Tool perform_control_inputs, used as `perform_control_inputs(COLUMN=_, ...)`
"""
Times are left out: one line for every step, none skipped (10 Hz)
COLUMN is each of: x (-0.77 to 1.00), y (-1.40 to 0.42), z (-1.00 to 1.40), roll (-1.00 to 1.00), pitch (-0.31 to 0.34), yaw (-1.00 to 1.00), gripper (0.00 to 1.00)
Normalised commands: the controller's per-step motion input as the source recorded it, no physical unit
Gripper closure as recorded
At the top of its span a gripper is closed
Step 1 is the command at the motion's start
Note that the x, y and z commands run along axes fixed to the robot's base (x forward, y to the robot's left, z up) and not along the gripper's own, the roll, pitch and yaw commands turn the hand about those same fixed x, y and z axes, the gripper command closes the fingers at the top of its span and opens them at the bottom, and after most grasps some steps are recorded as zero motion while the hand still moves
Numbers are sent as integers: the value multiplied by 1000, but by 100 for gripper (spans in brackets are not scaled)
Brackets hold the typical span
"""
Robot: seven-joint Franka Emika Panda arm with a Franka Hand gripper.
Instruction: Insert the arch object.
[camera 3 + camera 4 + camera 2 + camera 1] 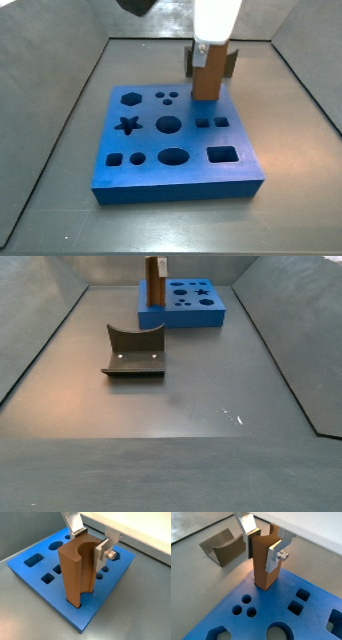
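Note:
My gripper point(262, 542) is shut on the arch object point(263, 567), a tall orange-brown block with a semicircular groove down one side point(75, 572). The silver fingers point(103, 552) clamp its upper end and hold it upright. Its lower end meets the blue board point(271, 614) close to one edge. It sits in a hole. In a side view the gripper point(211, 45) holds the block point(207, 80) over the board's far right part point(187, 178). In a side view the block point(156, 284) stands at the board's point(207, 318) left end.
The board has several cut-outs: a star point(130, 125), a hexagon, circles point(168, 124), squares and a rectangle point(223, 154). The dark fixture point(134, 351) stands on the grey floor apart from the board, and it also shows in a wrist view point(223, 548). Grey walls surround the floor.

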Motion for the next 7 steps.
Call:
perform_control_inputs(x=354, y=0, z=-271, roll=0, pitch=34, yaw=0, gripper=100)
perform_control_inputs(x=320, y=0, z=-266, roll=0, pitch=24, yaw=0, gripper=100)
perform_control_inputs(x=246, y=0, z=-300, roll=0, pitch=0, yaw=0, gripper=100)
perform_control_inputs(x=163, y=0, z=-320, roll=-57, pitch=-49, yaw=0, gripper=100)
perform_control_inputs(x=0, y=0, z=-183, roll=-39, pitch=-90, yaw=0, gripper=100)
perform_control_inputs(x=-17, y=20, z=0, roll=-49, pitch=-54, yaw=0, gripper=100)
perform_control_inputs(x=0, y=0, z=0, roll=0, pitch=0, yaw=0, gripper=100)
